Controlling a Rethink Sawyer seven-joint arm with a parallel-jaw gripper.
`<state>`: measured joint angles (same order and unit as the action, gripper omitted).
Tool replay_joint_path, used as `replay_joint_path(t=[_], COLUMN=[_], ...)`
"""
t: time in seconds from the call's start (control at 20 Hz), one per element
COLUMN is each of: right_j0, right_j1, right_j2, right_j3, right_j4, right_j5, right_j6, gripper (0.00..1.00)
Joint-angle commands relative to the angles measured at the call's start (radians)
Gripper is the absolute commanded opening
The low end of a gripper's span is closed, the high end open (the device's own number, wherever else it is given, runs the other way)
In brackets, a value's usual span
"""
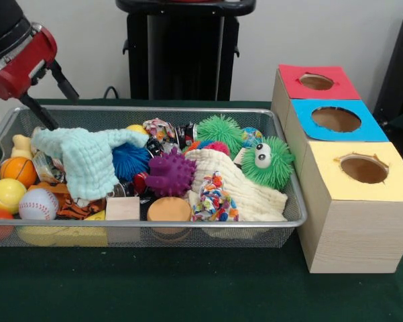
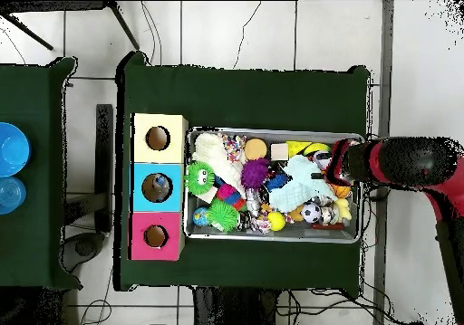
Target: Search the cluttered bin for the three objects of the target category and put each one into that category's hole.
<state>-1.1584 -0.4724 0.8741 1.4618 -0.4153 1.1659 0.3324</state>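
Observation:
The wire mesh bin (image 1: 154,109) sits on the green table, full of toys; it also shows in the overhead view (image 2: 272,239). One crinkly clear packet with red print (image 1: 159,127) lies at the bin's back middle. Another shiny packet (image 1: 47,166) pokes out by the orange ball at the left. A third packet is not visible. My gripper (image 1: 64,113) hangs over the bin's back left corner, above the toys, open and empty. In the overhead view the red arm head (image 2: 349,161) covers it.
Three wooden boxes with holes stand to the right of the bin: red top (image 1: 318,82), blue top (image 1: 335,119), yellow top (image 1: 364,168). A mint cloth (image 1: 87,157), a cream cloth (image 1: 241,191), a confetti bundle (image 1: 214,198), spiky balls and sports balls cover the bin's contents.

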Motion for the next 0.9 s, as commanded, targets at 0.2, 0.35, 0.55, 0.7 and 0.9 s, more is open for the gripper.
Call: replay_joint_path(t=[0.2, 0.35, 0.55, 0.7, 0.9], right_j0=[0.013, 0.027, 0.05, 0.079, 0.112], right_j1=[0.048, 0.043, 0.033, 0.025, 0.021], right_j2=[-0.014, -0.028, -0.043, -0.058, -0.089], right_j3=[0.21, 0.231, 0.26, 0.278, 0.303], right_j4=[0.083, 0.115, 0.15, 0.176, 0.175], right_j5=[-0.189, -0.208, -0.247, -0.276, -0.348], right_j6=[0.188, 0.216, 0.259, 0.298, 0.327], gripper=[1.0, 1.0, 1.0, 1.0, 1.0])
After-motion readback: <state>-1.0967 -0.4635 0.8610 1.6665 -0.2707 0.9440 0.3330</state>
